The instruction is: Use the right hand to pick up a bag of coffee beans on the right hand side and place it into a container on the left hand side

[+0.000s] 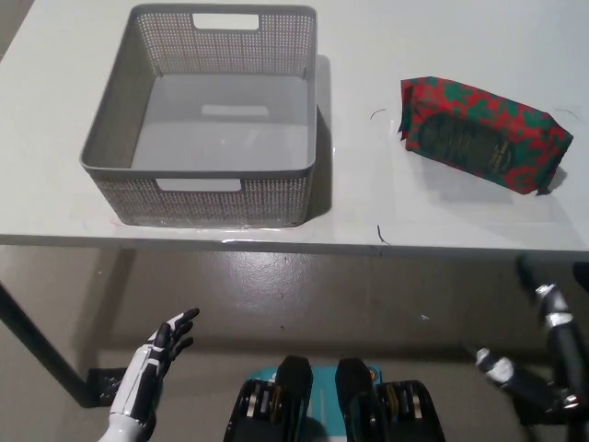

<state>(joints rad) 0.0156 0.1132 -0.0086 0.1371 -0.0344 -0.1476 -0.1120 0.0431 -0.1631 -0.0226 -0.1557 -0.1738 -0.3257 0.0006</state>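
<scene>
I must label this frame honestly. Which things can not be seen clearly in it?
- Right hand, head view: cut off by the right and bottom edges; open or shut is unclear.
- Coffee bag: label print too small to read.
- Basket: the near wall hides the near floor strip.

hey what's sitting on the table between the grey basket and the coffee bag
Nothing: in the head view, only bare white table separates the grey perforated plastic basket from the red-and-green patterned coffee bag.

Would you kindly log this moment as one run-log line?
phase: pre-reach | coffee bag: on table, right, untouched | basket: left, empty | right hand: raised, in front of table edge | left hand: open, resting low
</scene>
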